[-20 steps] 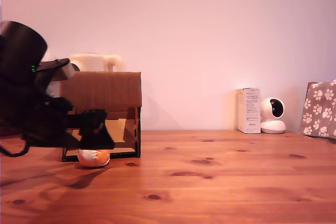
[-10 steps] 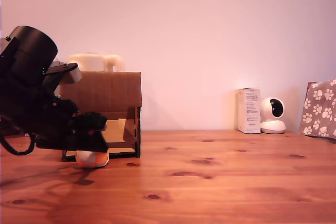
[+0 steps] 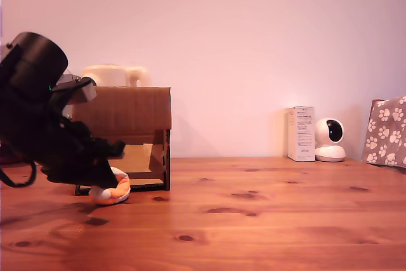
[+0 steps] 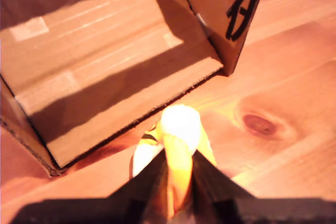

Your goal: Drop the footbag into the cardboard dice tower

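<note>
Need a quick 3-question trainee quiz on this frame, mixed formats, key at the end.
1. True or false: the footbag is already inside the cardboard dice tower.
2. What do the gripper fingers have between them in the wrist view? A) nothing B) the footbag C) a tissue box
3. Fill in: at the exterior view's right, a small white camera stands beside a white ____.

Key: 1 false, it sits on the wooden table in front of the tower's opening. 2 B. 3 carton.

A plain pale pink-lit wall (image 3: 254, 42) rises behind the knotty reddish-brown wooden table (image 3: 266, 220), warmly lit.
</note>
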